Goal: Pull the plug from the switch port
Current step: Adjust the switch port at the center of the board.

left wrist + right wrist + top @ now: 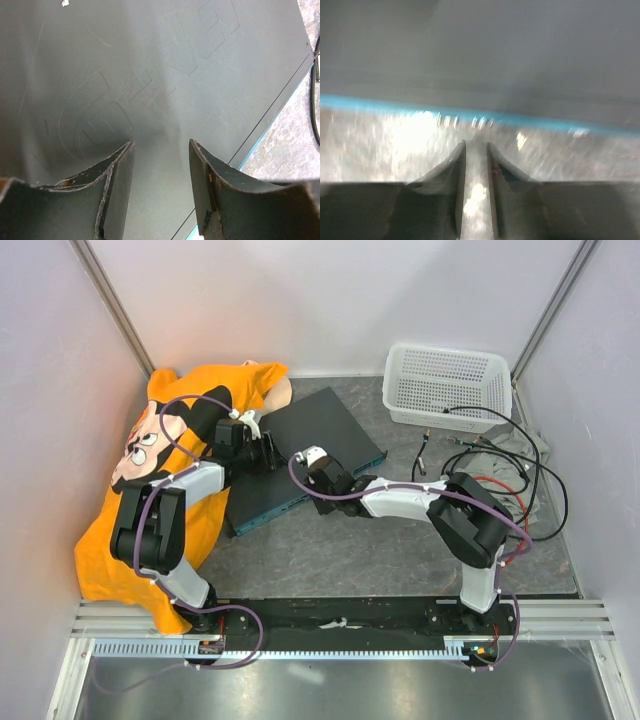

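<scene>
The switch [325, 425] lies slantwise mid-table, dark top up, with its teal front face [290, 504] turned toward the near right. My left gripper [265, 452] is over the left part of the top. In the left wrist view it [161, 142] stands open above the bare lid [150, 75], nothing between its fingers. My right gripper [322, 498] points down just in front of the teal face. The right wrist view is blurred: that gripper [476, 143] shows a narrow gap, the teal strip [395, 104] just beyond. I cannot make out the plug.
A white mesh basket [445, 385] stands at the back right. Black cables [500, 465] coil beside it, with one loose end [425, 445] lying right of the switch. An orange cartoon shirt [165, 460] covers the left side. Walls close in left, right and back.
</scene>
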Available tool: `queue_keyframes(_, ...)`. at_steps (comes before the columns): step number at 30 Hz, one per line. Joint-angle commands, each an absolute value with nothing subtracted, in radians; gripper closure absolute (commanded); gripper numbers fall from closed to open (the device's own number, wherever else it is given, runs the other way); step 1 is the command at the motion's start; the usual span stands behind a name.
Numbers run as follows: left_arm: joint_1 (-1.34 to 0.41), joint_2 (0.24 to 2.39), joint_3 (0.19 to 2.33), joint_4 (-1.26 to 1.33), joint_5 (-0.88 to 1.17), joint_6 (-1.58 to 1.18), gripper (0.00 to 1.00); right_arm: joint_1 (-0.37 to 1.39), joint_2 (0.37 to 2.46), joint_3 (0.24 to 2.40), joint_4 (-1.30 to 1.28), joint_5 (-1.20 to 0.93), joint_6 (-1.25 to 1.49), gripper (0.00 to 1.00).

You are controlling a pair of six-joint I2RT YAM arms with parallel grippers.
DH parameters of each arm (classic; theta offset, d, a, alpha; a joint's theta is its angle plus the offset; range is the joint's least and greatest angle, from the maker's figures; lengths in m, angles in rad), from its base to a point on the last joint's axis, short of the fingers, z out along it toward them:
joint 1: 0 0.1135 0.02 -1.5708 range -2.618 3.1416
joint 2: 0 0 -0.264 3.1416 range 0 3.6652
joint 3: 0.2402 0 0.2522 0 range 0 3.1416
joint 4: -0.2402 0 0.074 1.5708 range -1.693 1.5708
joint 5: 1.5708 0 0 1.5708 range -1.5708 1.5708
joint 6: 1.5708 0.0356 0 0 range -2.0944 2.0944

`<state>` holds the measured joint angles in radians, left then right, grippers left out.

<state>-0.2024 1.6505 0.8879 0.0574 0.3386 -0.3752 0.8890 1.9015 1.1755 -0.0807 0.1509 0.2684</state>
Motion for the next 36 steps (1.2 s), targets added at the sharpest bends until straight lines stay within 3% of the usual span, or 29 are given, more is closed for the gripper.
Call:
queue_keyframes(1,-0.207,1.729,0.877,-0.075,0.302,-0.351,0.44,0.907,1.804,1.083,-0.043,0.078,0.276,1.0)
queue_keyframes(10,-0.207,1.756,0.911,-0.074,0.305,-0.354,0.45,0.916,1.678,1.017,-0.017,0.13,0.227,1.0)
queue_keyframes(14,-0.207,1.756,0.908,-0.069,0.308,-0.357,0.45,0.914,1.699,1.072,-0.009,0.167,0.195,0.66)
queue_keyframes(27,-0.207,1.736,0.887,-0.063,0.31,-0.361,0.45,0.916,1.856,1.209,0.035,0.242,0.186,0.69)
queue_keyframes(36,-0.207,1.741,0.89,-0.064,0.314,-0.362,0.44,0.911,1.861,1.224,-0.024,0.259,0.218,0.64)
